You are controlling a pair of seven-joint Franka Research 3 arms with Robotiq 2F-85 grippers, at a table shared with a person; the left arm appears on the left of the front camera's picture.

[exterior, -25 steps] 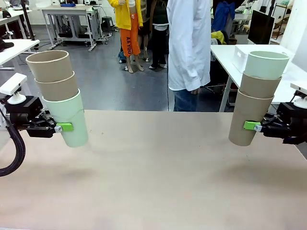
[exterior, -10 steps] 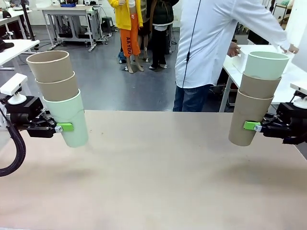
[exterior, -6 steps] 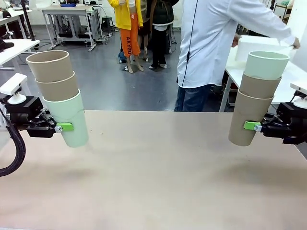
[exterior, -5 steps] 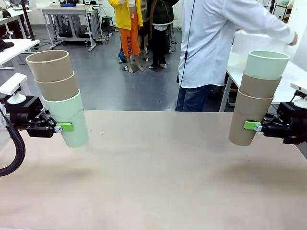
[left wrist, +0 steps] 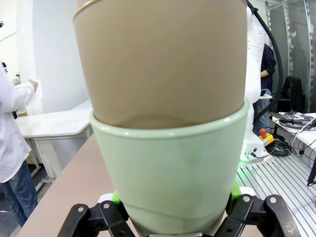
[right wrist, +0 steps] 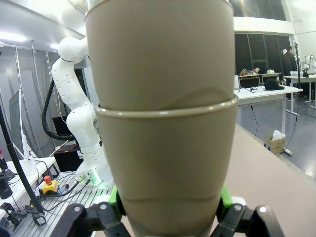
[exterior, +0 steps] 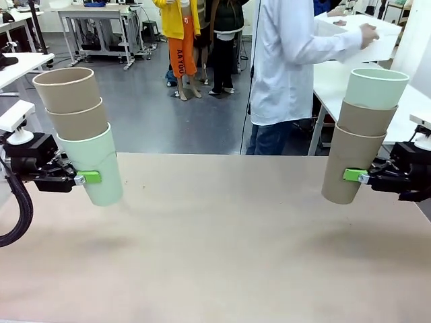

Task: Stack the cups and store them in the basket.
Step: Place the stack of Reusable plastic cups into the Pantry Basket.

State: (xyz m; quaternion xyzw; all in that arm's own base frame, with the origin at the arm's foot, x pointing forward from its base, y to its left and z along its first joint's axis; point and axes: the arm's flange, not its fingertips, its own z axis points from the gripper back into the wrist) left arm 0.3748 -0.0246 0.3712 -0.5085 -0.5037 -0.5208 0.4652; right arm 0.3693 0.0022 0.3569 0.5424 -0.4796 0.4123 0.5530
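Holds three nested cups per arm, upright above the table (exterior: 215,249): left gripper (exterior: 79,179) clamped on a mint bottom cup (exterior: 94,168), right gripper (exterior: 357,176) on a brown bottom cup (exterior: 345,165); likely awaiting the basket (exterior: 387,44), lifted by the person's hand (exterior: 368,33) far right

Bright, even overhead light is flooding the room, faint soft shadows are lying on the table (exterior: 215,269) beneath the cups (exterior: 94,158), wrist views are bending at the edges.
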